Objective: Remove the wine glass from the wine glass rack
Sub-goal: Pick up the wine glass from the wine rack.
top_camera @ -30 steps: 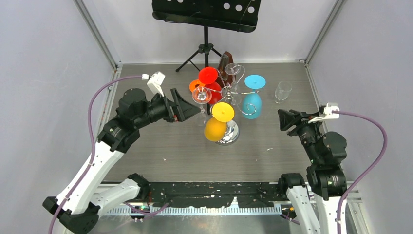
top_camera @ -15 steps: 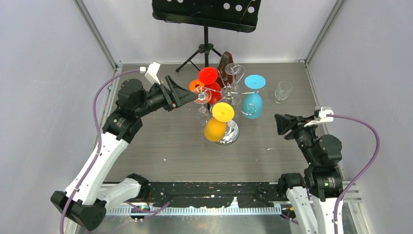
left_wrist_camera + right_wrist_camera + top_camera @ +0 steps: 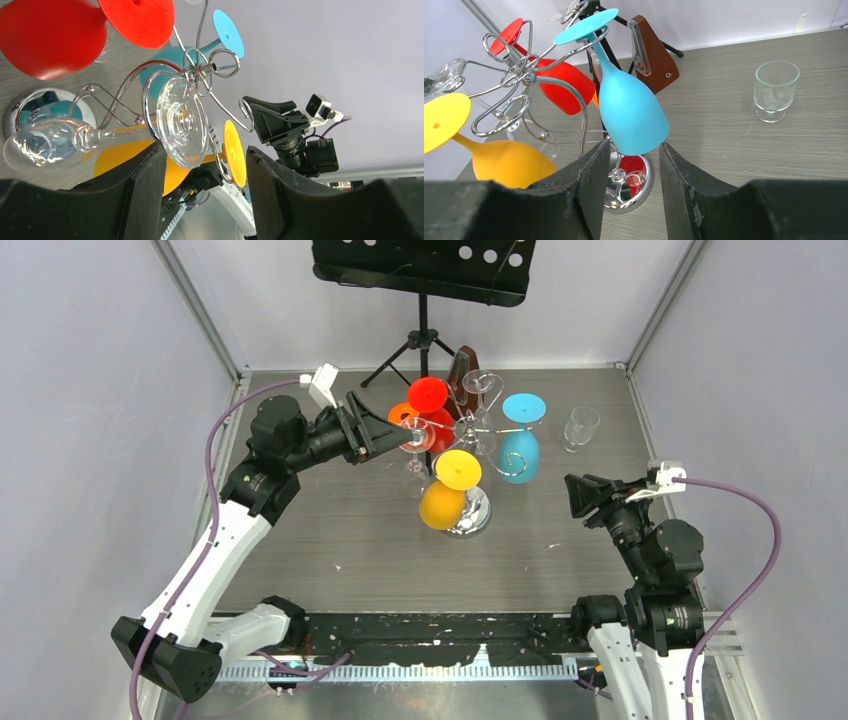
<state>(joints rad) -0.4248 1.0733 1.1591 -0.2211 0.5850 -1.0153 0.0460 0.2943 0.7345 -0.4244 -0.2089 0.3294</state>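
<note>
One clear wine glass (image 3: 180, 120) hangs bowl-down on a curled arm of the chrome wine glass rack (image 3: 476, 512). Its round foot sits between the spread fingers of the left gripper (image 3: 205, 155); contact cannot be told. A yellow wine glass (image 3: 443, 502) hangs just beside it. Since half a second ago the left gripper has edged forward around the foot. The right gripper (image 3: 578, 495), jaws apart and well away from the rack, has barely shifted.

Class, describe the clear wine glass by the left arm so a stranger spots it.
Find the shiny chrome wire rack mid-table, hung with upside-down glasses. On its left side, ahead of the left end effector, hangs the clear wine glass. Neighbouring red glass, orange glass and yellow glass are coloured; this one is see-through.
</note>
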